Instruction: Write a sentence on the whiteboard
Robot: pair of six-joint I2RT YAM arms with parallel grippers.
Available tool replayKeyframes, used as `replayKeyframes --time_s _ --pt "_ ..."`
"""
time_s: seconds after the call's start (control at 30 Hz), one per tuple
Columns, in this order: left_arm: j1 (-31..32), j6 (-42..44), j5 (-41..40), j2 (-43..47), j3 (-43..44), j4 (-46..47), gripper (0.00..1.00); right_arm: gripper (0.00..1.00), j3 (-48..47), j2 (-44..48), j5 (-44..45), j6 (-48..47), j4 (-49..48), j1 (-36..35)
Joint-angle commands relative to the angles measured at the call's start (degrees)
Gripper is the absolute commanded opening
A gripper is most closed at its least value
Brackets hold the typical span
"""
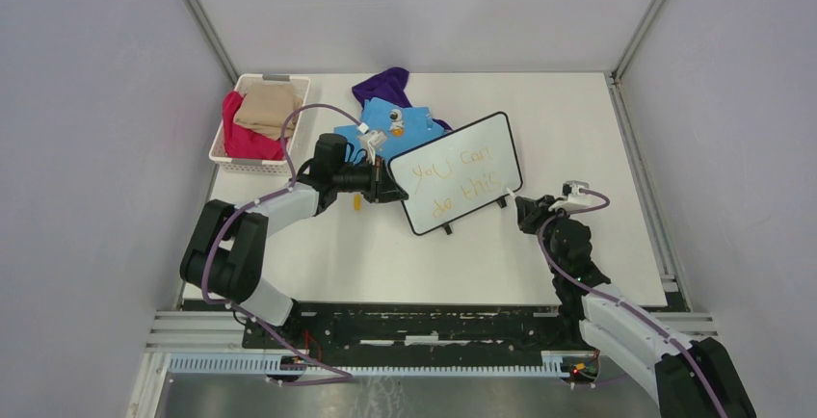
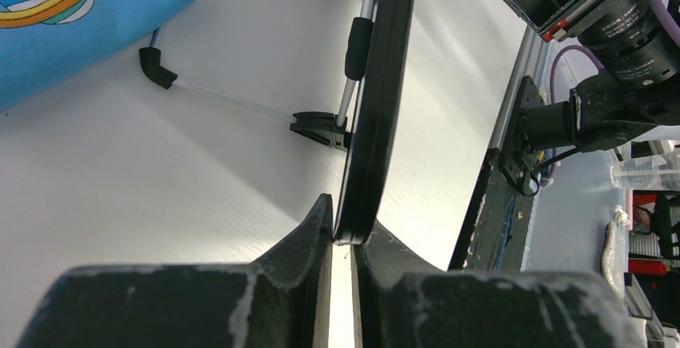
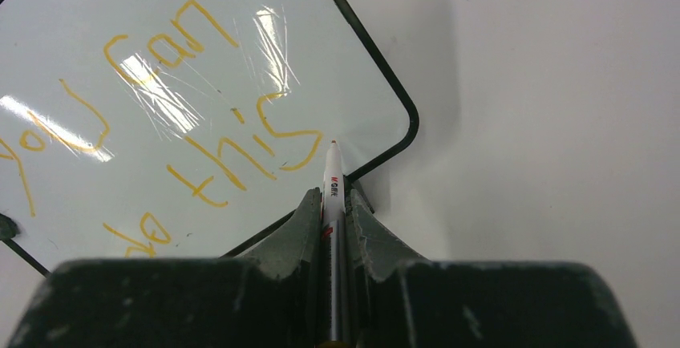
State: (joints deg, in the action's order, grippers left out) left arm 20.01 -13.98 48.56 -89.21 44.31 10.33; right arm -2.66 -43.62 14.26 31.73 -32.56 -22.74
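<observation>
Ahead of right tool [image 3: 333, 200], pinching pen [image 3: 332, 178], sat the sentence [image 1: 455, 179]; left tool [image 2: 342, 232] pinched whiteboard [image 2: 377, 107] edge, presumably steadying it.

On the white table [image 1: 578, 245]: a filled basket [image 1: 252, 78] far left, a blue cloth [image 1: 409, 119] and purple cloth [image 1: 385, 83] behind the standing whiteboard [image 1: 462, 172].

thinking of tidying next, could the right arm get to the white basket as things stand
Probably not: the basket sits far left, beyond the left gripper and whiteboard, and the right gripper holds a marker.
</observation>
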Motion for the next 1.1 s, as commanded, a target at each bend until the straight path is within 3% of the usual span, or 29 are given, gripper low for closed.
replayKeyframes --time_s 0.0,1.07 --pt "0.2 2.1 -4.7 -2.6 -0.2 -5.5 0.02 0.0 -1.2 -0.7 0.5 0.8 -3.7 0.8" --pt "0.2 2.0 -4.5 -2.8 -0.2 -5.6 0.02 0.0 -1.8 -6.7 -1.7 2.9 -8.6 2.9"
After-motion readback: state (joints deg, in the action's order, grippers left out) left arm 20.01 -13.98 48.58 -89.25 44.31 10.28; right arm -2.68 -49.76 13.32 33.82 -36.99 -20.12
